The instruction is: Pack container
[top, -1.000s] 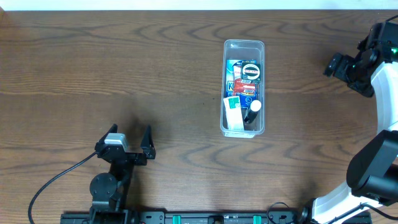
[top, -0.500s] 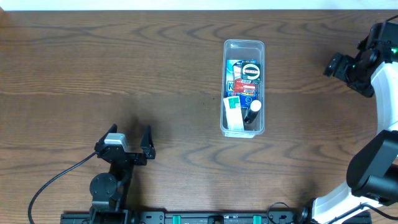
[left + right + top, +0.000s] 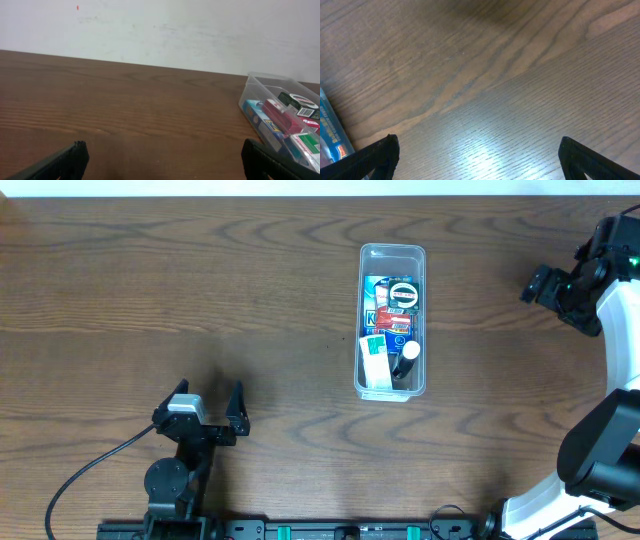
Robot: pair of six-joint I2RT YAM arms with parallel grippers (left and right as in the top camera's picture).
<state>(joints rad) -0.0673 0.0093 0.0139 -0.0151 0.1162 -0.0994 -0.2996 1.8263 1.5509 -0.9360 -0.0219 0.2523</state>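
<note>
Container position: the container (image 3: 392,250) is set lengthwise on the table (image 3: 200,280), right of the middle, upright and uncovered.
Contents: the bin is filled end to end with printed packets (image 3: 385,308); a dark green box with a round white label (image 3: 402,293) is laid toward the far end and a white-capped dark tube (image 3: 408,358) toward the near end.
Left gripper: the left gripper (image 3: 208,400) is parked at the near left, well apart from the container, jaws spread wide and nothing held between them.
Right gripper: the right gripper (image 3: 477,150) is held at the far right above bare wood, jaws likewise released and empty.
Loose items: none are seen on the wood outside the bin.
Step in hand: packing is judged to be finished or nearly so, since everything visible is already inside.
Next move: if more is to be packed, an item must first be brought into reach; otherwise only a check is called for that nothing stands above the rim, which cannot be told from above.
</note>
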